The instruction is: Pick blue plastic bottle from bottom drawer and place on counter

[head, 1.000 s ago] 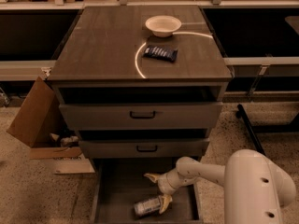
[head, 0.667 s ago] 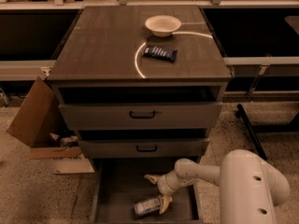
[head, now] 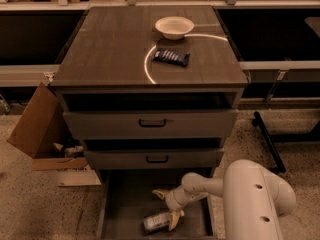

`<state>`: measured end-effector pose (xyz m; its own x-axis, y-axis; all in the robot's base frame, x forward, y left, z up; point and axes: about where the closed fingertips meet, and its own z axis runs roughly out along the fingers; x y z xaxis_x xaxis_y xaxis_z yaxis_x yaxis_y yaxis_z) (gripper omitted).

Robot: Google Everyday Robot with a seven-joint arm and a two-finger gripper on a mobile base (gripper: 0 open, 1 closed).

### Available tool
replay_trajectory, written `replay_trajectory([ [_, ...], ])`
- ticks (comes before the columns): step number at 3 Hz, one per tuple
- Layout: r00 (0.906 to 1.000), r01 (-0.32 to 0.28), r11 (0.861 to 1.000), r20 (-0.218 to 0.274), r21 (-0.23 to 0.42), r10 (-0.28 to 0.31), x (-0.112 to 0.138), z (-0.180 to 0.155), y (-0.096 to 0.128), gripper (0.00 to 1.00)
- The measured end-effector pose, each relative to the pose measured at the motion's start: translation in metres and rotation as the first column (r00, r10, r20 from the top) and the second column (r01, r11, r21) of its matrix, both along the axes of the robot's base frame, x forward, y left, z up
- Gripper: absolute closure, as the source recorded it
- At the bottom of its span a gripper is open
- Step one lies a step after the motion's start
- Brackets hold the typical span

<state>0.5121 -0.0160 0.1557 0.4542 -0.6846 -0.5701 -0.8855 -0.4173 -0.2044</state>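
Note:
The blue plastic bottle (head: 155, 222) lies on its side on the floor of the open bottom drawer (head: 125, 199), near the front. My gripper (head: 167, 207) is down inside the drawer, just above and to the right of the bottle. It is open, with one yellowish fingertip (head: 160, 193) pointing back-left and the other (head: 174, 220) resting beside the bottle's right end. Nothing is held. The counter (head: 110, 49) is the dark wood-grain top with a pale arc line.
A white bowl (head: 174, 27) and a dark snack bar wrapper (head: 171, 57) sit on the counter's right half. The two upper drawers (head: 152, 123) are partly pulled out above the gripper. An open cardboard box (head: 37, 129) stands to the cabinet's left. My white arm (head: 255, 199) fills the lower right.
My arm's white body has shifted a little to the left. The gripper stays at the bottle in the drawer, and the bottle has not moved.

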Motion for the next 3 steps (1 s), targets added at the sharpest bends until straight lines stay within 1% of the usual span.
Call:
replay_trajectory([
  [2, 1.0, 0.0, 0.999, -0.001, -0.041, 0.0, -0.002, -0.025, 0.005, 0.0],
  [3, 1.0, 0.006, 0.999, 0.0, -0.051, -0.006, -0.004, -0.032, 0.006, 0.18],
])
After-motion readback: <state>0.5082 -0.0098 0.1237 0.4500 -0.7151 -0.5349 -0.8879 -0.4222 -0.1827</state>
